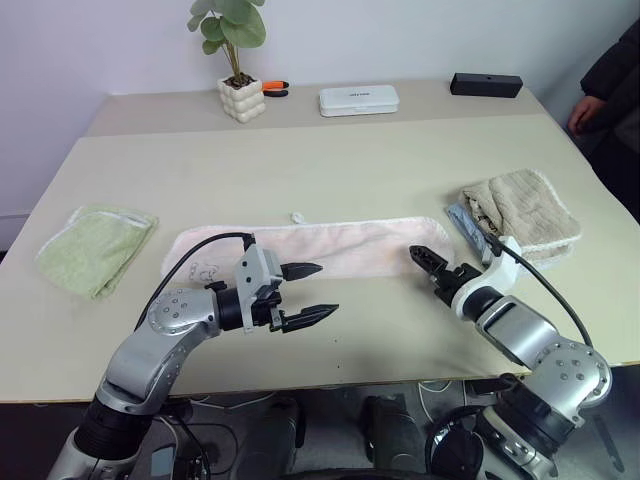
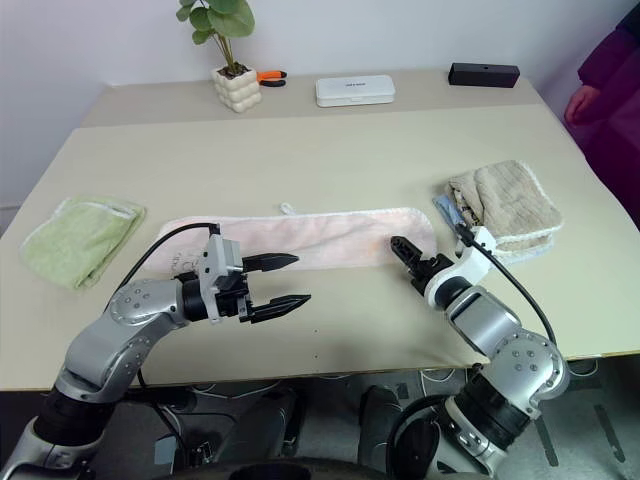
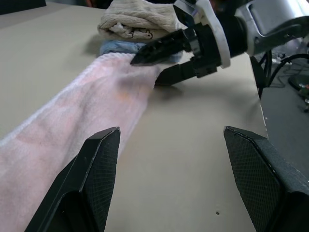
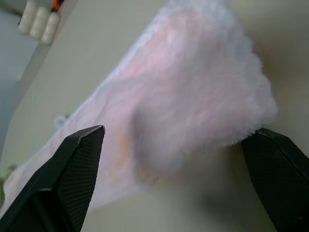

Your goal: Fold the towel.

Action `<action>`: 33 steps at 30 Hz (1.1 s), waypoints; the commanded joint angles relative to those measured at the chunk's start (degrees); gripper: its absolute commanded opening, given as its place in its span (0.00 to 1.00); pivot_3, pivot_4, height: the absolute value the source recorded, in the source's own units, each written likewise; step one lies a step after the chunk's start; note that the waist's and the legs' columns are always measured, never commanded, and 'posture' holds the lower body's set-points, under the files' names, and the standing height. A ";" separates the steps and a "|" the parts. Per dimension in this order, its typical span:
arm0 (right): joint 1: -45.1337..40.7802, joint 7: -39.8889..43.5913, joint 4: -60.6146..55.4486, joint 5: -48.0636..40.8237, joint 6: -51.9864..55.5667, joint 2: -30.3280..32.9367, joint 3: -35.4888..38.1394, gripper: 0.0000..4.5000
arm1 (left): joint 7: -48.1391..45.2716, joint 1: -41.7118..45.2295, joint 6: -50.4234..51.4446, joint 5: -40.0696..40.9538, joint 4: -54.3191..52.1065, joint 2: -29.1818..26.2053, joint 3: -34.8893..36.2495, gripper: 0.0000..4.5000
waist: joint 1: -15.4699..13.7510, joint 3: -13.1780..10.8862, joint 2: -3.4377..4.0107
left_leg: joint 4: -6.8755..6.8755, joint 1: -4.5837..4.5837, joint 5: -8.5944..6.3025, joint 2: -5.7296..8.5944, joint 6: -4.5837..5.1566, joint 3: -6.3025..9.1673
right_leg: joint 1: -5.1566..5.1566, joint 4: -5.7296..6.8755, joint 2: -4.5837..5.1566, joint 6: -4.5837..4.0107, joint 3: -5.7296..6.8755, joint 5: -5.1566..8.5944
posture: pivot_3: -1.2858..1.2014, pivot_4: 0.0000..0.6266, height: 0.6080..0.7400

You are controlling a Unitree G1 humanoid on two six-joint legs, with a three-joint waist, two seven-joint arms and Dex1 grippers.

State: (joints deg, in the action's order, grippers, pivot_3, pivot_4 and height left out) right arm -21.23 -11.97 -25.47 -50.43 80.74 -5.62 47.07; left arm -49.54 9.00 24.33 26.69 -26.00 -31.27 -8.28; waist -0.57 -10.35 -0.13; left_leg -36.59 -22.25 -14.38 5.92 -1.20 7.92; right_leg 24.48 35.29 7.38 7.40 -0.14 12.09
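Note:
The pale pink towel (image 1: 330,245) lies as a long, narrow strip across the middle of the table, with a small loop at its far edge. My left gripper (image 1: 328,289) is open and points to the right, level, just in front of the towel's near edge, with nothing between its fingers. My right gripper (image 1: 428,264) stands open at the towel's right end. In the right wrist view the towel's fluffy end (image 4: 193,96) sits between the spread fingers (image 4: 72,164). The left wrist view looks along the towel (image 3: 82,125) to the right gripper (image 3: 145,71).
A folded light green towel (image 1: 95,245) lies at the left. A beige towel (image 1: 525,210) sits on a blue cloth (image 1: 462,222) at the right, close to my right arm. At the back stand a potted plant (image 1: 242,98), a white case (image 1: 358,99) and a black box (image 1: 485,84). A person (image 1: 605,80) is at the right.

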 commanded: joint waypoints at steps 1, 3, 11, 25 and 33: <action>-0.32 -4.22 2.43 0.00 -4.16 -1.42 2.16 0.88 | 0.52 -0.72 -0.60 -0.03 -2.45 -0.09 0.23 0.77 | 0.03 0.03 0.01 | 0.00 0.01 0.00 0.00 0.00 0.00 | -0.01 0.00 0.00 0.00 0.00 0.00 | 0.52 0.24 1.00; -0.32 -5.36 3.05 -1.14 -5.55 -1.26 1.74 0.69 | 0.71 -1.13 -0.60 -0.10 -2.78 -0.07 0.10 0.77 | 0.05 0.03 0.02 | 0.00 0.01 0.00 0.01 0.00 -0.01 | -0.01 -0.02 0.00 0.00 0.00 0.00 | 0.52 0.24 1.00; 2.04 -6.15 1.95 -4.62 -8.91 3.04 -1.05 0.01 | 1.51 -2.73 -0.73 -0.50 -3.03 0.05 -0.52 0.77 | 0.41 0.04 0.12 | 0.07 0.02 0.00 -0.01 0.01 0.00 | 0.01 -0.03 0.00 0.01 0.00 0.01 | 0.52 0.24 1.00; 4.27 17.59 -14.98 -1.50 -12.43 36.74 -31.91 0.01 | 2.67 -3.88 0.45 1.09 -3.96 -0.23 1.49 0.77 | 1.58 0.00 0.25 | 0.27 0.03 -0.01 -0.16 0.04 -0.11 | 0.03 -0.14 -0.03 0.02 0.02 0.10 | 0.52 0.24 1.00; -2.68 22.24 -7.01 12.92 -18.83 36.22 -57.78 0.01 | 4.48 -3.85 1.62 1.16 -5.62 0.18 1.35 0.77 | 1.08 0.00 0.09 | 0.26 -0.06 0.00 -0.20 0.03 -0.03 | 0.04 -0.24 -0.05 0.00 0.12 0.09 | 0.52 0.24 1.00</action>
State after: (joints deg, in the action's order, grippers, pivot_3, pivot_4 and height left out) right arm -22.57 9.34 -33.77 -41.16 64.66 30.82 -7.42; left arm -45.49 5.15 26.01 27.01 -28.73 -31.22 -7.64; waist 0.51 -10.35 -0.04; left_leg -36.35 -22.31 -14.38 5.74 -1.17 7.87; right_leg 24.52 35.05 7.34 7.40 -0.04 12.18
